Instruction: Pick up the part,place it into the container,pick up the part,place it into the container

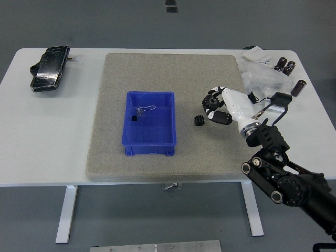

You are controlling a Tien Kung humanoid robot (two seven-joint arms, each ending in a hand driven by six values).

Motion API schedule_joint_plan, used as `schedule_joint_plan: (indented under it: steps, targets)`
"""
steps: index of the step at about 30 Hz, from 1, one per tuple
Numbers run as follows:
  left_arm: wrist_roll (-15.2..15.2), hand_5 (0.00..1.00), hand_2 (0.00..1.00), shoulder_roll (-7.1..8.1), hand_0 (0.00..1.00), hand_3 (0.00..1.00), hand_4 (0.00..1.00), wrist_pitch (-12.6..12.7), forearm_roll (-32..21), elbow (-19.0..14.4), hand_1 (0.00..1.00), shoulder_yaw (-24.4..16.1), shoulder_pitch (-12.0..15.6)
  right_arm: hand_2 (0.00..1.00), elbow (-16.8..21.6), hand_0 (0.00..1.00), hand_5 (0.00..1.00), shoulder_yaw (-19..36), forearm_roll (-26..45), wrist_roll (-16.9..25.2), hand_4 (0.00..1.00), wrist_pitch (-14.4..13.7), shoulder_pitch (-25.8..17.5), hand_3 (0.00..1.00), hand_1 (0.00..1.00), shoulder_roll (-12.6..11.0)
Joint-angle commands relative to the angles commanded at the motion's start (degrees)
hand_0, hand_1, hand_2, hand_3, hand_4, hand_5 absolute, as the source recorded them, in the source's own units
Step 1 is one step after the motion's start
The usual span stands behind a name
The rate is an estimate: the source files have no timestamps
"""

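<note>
Matt grey felt-like mat (pixel 157 94), glossy blue plastic container (pixel 150 124), smooth white table (pixel 47 136).

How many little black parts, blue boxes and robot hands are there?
Small black parts: 3, one on the mat, one in the box, one in the robot hand
Blue box: 1
Robot hand: 1
Total: 5

I see a blue rectangular container (pixel 150 125), open-topped and upright, sitting on the grey mat (pixel 168 73) a little left of the mat's middle, its long sides running toward the near edge of the table (pixel 31 157). Inside it, near the far-left corner of its floor, lies one small black part (pixel 134 118). A second part (pixel 199 121), a small black toothed piece like a gear, rests on the mat just right of the container, clear of its wall.
</note>
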Motion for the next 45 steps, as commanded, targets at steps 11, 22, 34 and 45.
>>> schedule_joint_plan:
  steps: [11,22,34,45]
  targets:
    - [0.0,0.250,0.563,-0.02,0.642,0.609,0.680,0.0,0.4,0.0,0.567,-0.3,-0.2,0.373,2.1,0.512,0.002,-7.7,-2.2,1.6,0.178,-0.2,1.3,0.427,0.476,4.7]
    - [0.2,0.250,0.563,-0.22,0.642,0.609,0.680,0.0,1.1,0.0,0.566,-1.0,-0.3,0.792,2.1,0.855,0.224,-8.4,-0.1,5.8,0.611,1.4,2.0,0.782,0.812,5.2]
    - [0.3,0.251,0.563,-0.26,0.642,0.608,0.679,-0.2,1.4,0.0,0.566,-1.0,-0.4,0.800,1.9,0.918,0.297,-5.4,-0.6,5.3,0.754,2.8,1.6,0.858,0.854,4.9]
    - [0.2,0.248,0.563,-0.25,0.642,0.608,0.678,-0.1,1.3,0.0,0.566,-1.1,-0.3,0.763,-1.4,0.867,0.262,5.7,-1.3,2.6,0.700,0.9,-1.1,0.832,0.796,0.2]
